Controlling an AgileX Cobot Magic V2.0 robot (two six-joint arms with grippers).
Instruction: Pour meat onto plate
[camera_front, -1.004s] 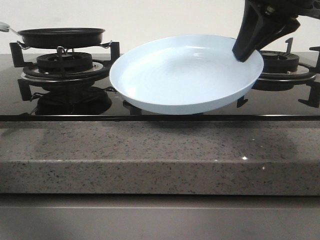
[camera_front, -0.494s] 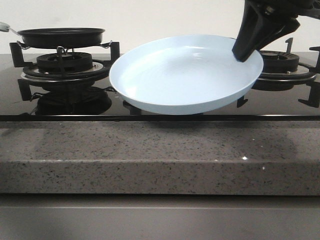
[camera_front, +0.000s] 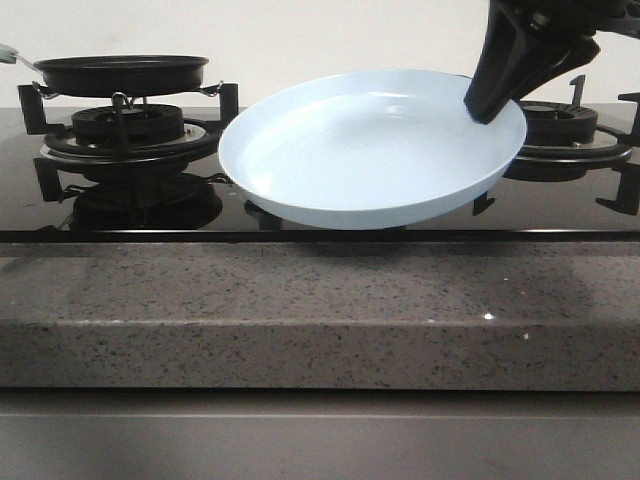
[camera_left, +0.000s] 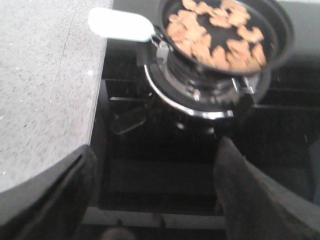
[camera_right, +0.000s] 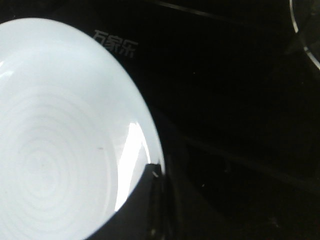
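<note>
- My right tool (camera_front: 486, 108) grips the plate (camera_front: 370, 150) by its rim, tilted, nothing in it.
- Meat (camera_left: 216, 31) fills the pan (camera_left: 277, 27).
- My left tool (camera_left: 155, 200) hangs released.

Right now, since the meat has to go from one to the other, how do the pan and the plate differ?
The pan is black; the plate is pale blue-white. The pan holds the meat; the plate holds nothing. The pan sits level on the left burner; the plate is held tilted above the hob, its rim in the right gripper. The plate looks wider in the front view. Both are round and shallow.
</note>
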